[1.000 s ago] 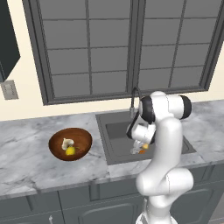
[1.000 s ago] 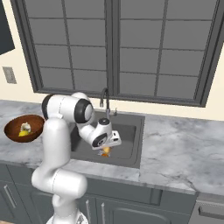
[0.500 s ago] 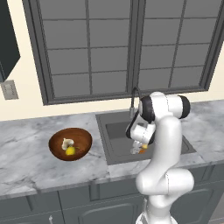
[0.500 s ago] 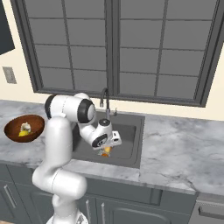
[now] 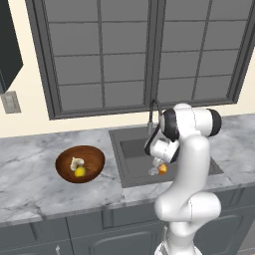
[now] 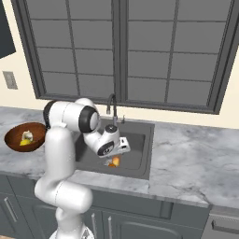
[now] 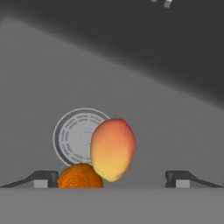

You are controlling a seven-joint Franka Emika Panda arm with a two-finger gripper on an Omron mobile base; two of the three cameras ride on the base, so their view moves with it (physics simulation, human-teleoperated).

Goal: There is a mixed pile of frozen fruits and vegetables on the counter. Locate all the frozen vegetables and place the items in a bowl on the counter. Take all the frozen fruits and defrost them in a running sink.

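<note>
Over the dark sink [image 5: 130, 148] my gripper [image 7: 111, 178] stands open. Its fingertips [image 7: 43, 177] are far apart and touch nothing. The orange-red peach-like fruit [image 7: 112, 148] sits free between them, above the pale drain [image 7: 72, 135]. The round orange fruit [image 7: 80, 176] lies on the basin floor beside it. From the base views the gripper [image 5: 158, 162] hangs low in the sink [image 6: 140, 149] with an orange fruit [image 5: 162, 169] just below it. The brown bowl [image 5: 94, 158] on the counter [image 5: 30, 184] holds the yellow piece [image 5: 79, 172] and the whitish lump [image 5: 76, 163].
The thin dark faucet [image 5: 152, 112] rises at the sink's back edge, close behind the hand. A window fills the wall above. Marble counter [image 6: 196, 163] runs right of the sink. The bowl [image 6: 11, 139] sits left of the arm in the right base view.
The jaws have spread wide and let go of the orange-red fruit, which was pinched between them before. The arm has barely moved.
</note>
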